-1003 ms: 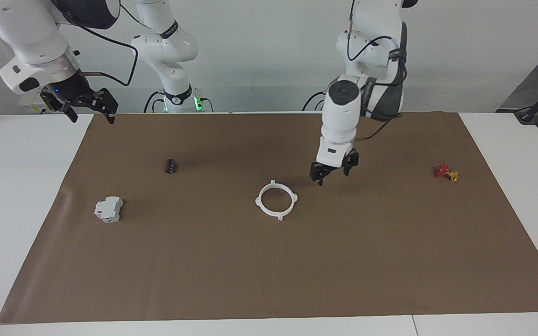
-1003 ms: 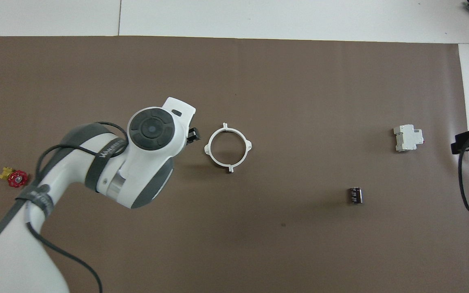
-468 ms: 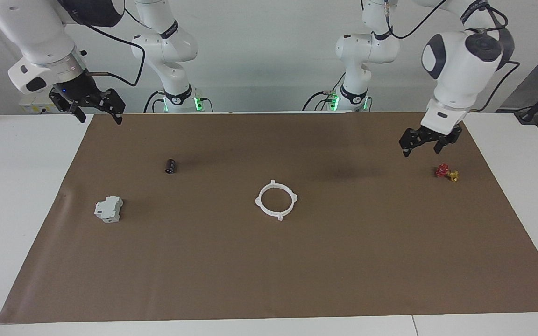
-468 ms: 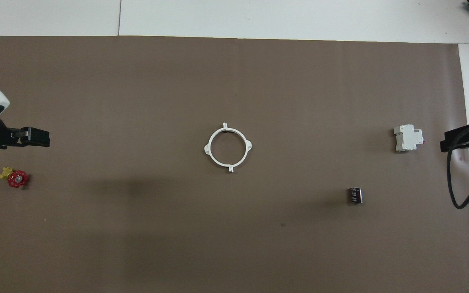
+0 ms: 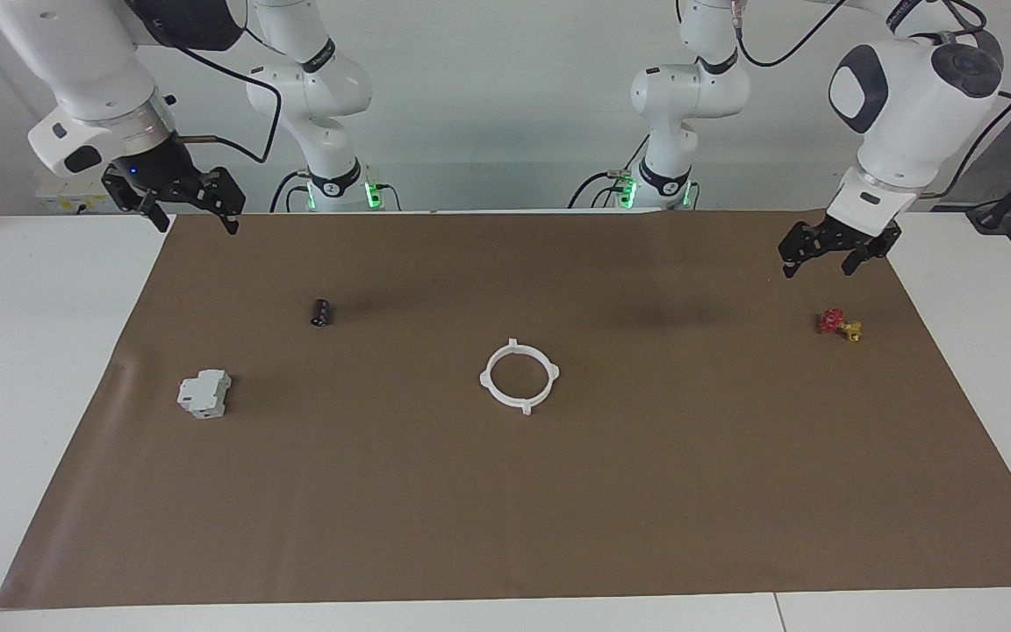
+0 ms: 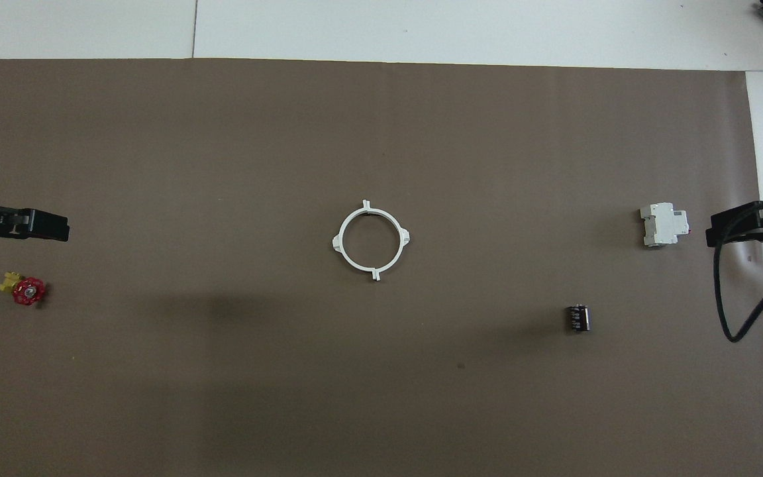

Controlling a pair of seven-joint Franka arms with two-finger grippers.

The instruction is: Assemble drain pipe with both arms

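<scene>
i see the wide brown paper mat [image 5: 505, 491] covering the white surface [image 5: 32, 369], and both big white jointed arms pulled up and out to its ends. the left arm's black two-finger claw [image 5: 832, 254] hangs over the mat's edge at its own end, fingers apart and holding nothing; the right arm's black claw [image 5: 182, 204] hangs over the mat's edge at the other end, also spread and empty. the thin white plastic drain pipe ring [image 5: 519, 376] lies flat mid-mat, its two halves already closed into a circle (looks assembled to me), well apart from both claws and roughly midway between them. being round, it has no long axis. neither arm is clearly nearer, so i judge nothing is left but to wait.
</scene>
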